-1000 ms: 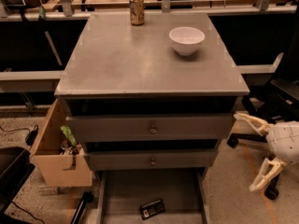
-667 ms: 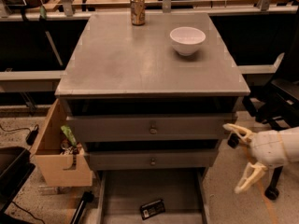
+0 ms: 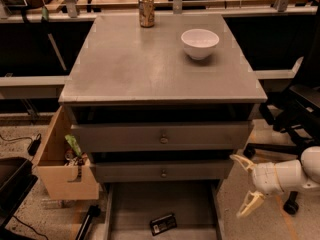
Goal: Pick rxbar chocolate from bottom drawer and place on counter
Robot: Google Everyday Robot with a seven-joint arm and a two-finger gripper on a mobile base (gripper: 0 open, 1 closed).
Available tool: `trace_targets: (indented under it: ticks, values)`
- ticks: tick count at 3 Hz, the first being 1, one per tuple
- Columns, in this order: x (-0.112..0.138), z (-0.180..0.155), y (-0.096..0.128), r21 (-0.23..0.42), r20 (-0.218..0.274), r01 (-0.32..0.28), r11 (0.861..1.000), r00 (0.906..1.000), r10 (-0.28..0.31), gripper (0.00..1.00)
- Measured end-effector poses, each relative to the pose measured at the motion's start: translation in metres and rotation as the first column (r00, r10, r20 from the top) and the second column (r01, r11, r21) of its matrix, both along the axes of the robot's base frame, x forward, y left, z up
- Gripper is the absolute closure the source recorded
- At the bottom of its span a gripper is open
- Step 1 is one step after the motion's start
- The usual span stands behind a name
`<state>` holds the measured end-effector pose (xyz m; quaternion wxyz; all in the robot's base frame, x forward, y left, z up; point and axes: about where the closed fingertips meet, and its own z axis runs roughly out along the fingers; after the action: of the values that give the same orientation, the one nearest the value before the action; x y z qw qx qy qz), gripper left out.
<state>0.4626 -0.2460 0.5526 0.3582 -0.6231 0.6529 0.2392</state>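
The rxbar chocolate [image 3: 163,224], a flat black bar with a pale label, lies on the floor of the open bottom drawer [image 3: 135,209], near its front middle. The counter [image 3: 140,64] is the grey cabinet top above. My gripper [image 3: 245,186] is low at the right of the cabinet, beside the drawer's right wall and apart from the bar. Its two pale fingers are spread open and hold nothing.
A white bowl [image 3: 200,43] and a drink can [image 3: 146,10] stand on the counter. Two closed drawers with brass knobs [image 3: 163,139] sit above the bottom drawer. A wooden side box [image 3: 62,159] hangs at the left. A black chair base [image 3: 295,119] stands at the right.
My gripper has moved left and well down, closer to the cabinet's right side. The bar and the drawers have not moved.
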Motion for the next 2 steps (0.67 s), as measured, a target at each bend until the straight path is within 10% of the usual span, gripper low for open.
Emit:
trace_targets:
  ticks: [2]
  values:
    - [-0.002, -0.086, -0.017, -0.093, 0.006, 0.040, 0.995, 0.9992, -0.040, 0.00]
